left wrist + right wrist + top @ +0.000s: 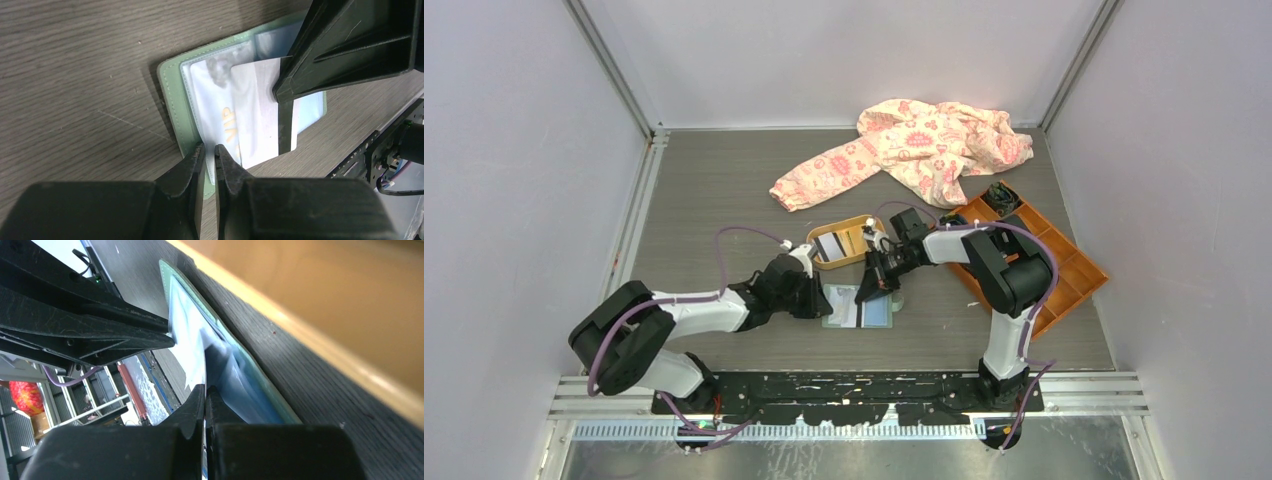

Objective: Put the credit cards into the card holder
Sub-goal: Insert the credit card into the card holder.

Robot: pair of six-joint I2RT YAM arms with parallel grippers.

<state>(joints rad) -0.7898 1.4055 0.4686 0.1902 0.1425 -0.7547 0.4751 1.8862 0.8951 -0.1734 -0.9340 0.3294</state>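
The pale green card holder (861, 311) lies open on the table in front of both arms. My left gripper (824, 300) is shut on its near-left edge; in the left wrist view my left gripper (210, 148) pinches a clear sleeve beside the green cover (172, 95). A card printed VIP (217, 112) sits inside a sleeve. My right gripper (871, 290) is shut on a white credit card (257, 117) with a dark stripe, lying slanted over the sleeves. In the right wrist view my right gripper (205, 388) holds this credit card (190, 347) edge-on. Another credit card (829, 247) lies in the orange oval tray (864, 221).
The orange tray's wall (325, 300) stands just behind the card holder. An orange compartmented box (1064, 270) sits at the right, partly under my right arm. A pink patterned garment (914, 150) lies at the back. A metal rail runs along the near table edge.
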